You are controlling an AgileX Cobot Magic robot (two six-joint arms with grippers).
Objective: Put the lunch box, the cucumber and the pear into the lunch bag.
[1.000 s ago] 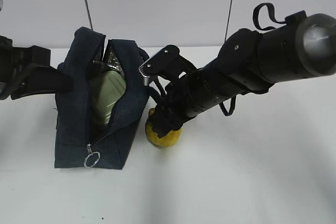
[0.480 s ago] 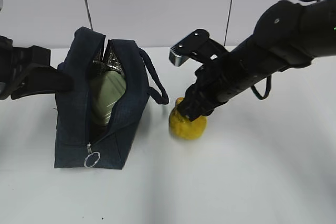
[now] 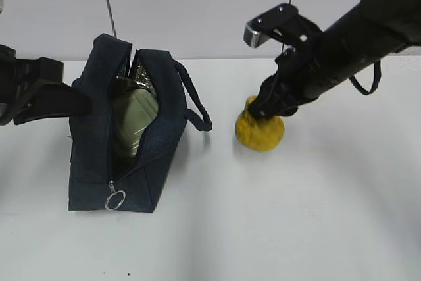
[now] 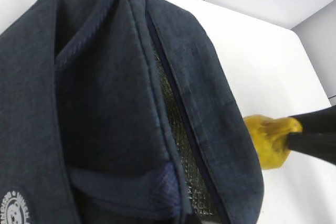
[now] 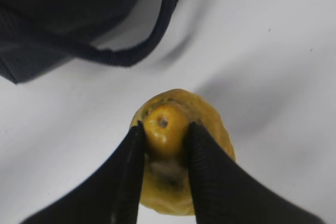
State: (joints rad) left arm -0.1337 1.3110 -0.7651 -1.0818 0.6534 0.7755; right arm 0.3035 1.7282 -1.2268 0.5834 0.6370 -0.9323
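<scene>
The right gripper (image 5: 164, 142) pinched the pear's (image 3: 260, 131) neck near the table's (image 3: 316, 215) back edge; the left gripper's jaws were unreadable.

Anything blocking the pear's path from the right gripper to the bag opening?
Only the bag's loop handle, which arcs off the lunch bag on the side facing the pear. The right gripper is shut on the pear's neck; bare table lies between them.

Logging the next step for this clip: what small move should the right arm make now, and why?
Probably move the pear left toward the bag. The right end effector is shut on its narrow neck, and the pear is held above the table, right of the open bag.
</scene>
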